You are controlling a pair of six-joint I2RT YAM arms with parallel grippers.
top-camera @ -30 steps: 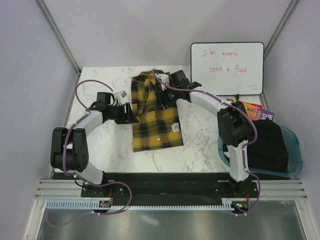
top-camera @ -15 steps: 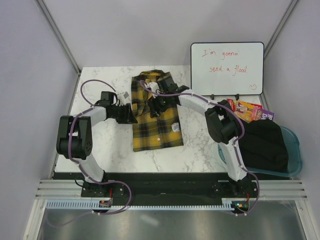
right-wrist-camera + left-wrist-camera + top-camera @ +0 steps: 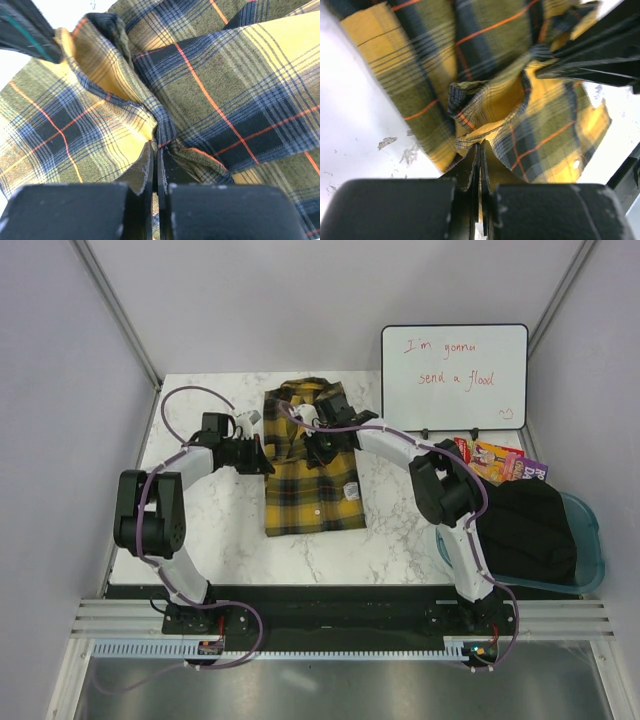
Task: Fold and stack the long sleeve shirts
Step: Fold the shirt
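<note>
Inside the left tool (image 3: 479, 150), the yellow-and-black plaid flannel shirt (image 3: 430, 75) is clamped; the right tool (image 3: 154, 149) clamps another fold.

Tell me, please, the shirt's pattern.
The shirt is yellow and black plaid, thin red lines; right wrist view.

One yellow-and-black plaid flannel shirt (image 3: 312, 502), thin red lines. Folded to a rectangle, lying mid-table on white marble tabletop (image 3: 200, 530), collar end farthest away. Upper part puckered into raised ridges; lower part flat.
</note>
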